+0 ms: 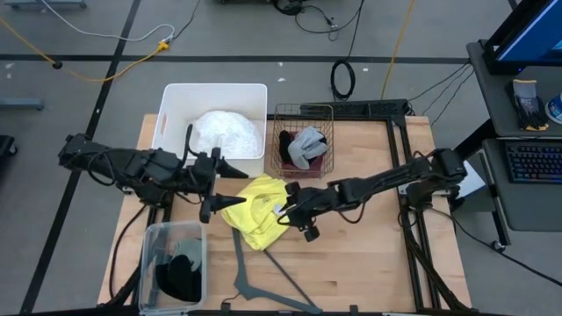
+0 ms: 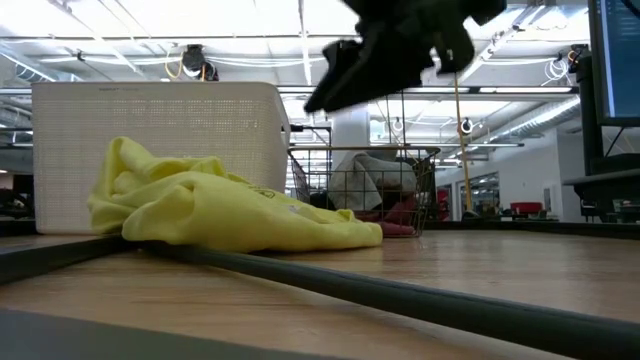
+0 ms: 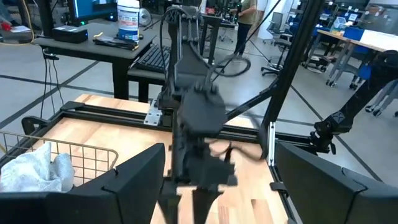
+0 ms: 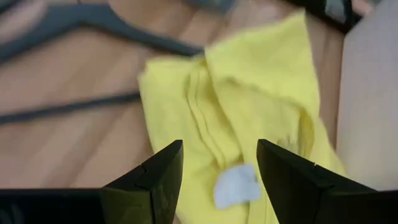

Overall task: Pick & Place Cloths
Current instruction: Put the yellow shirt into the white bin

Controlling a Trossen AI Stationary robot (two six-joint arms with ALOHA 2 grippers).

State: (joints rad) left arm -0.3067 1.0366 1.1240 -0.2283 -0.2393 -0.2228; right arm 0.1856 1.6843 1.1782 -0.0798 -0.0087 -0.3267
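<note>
A bright yellow cloth (image 1: 253, 209) lies crumpled on the wooden table (image 1: 378, 263) near its middle, with a white label (image 4: 236, 186) showing. My right gripper (image 1: 292, 213) hangs open above the cloth's right edge and slants down toward it. In the right wrist view, the fingers of my right gripper (image 4: 217, 168) stand apart over the cloth without touching it. My left gripper (image 1: 219, 186) is open and raised, left of the yellow cloth, pointing toward the right arm. A white cloth (image 1: 226, 133) lies in part of the white bin (image 1: 176, 96).
A wire basket (image 1: 303, 114) at the far middle holds a grey-blue cloth (image 1: 307, 142) and darker pieces. A clear tub (image 1: 149, 254) at the near left holds a black cloth (image 1: 180, 274). A grey hanger (image 1: 263, 283) lies on the table, near the yellow cloth.
</note>
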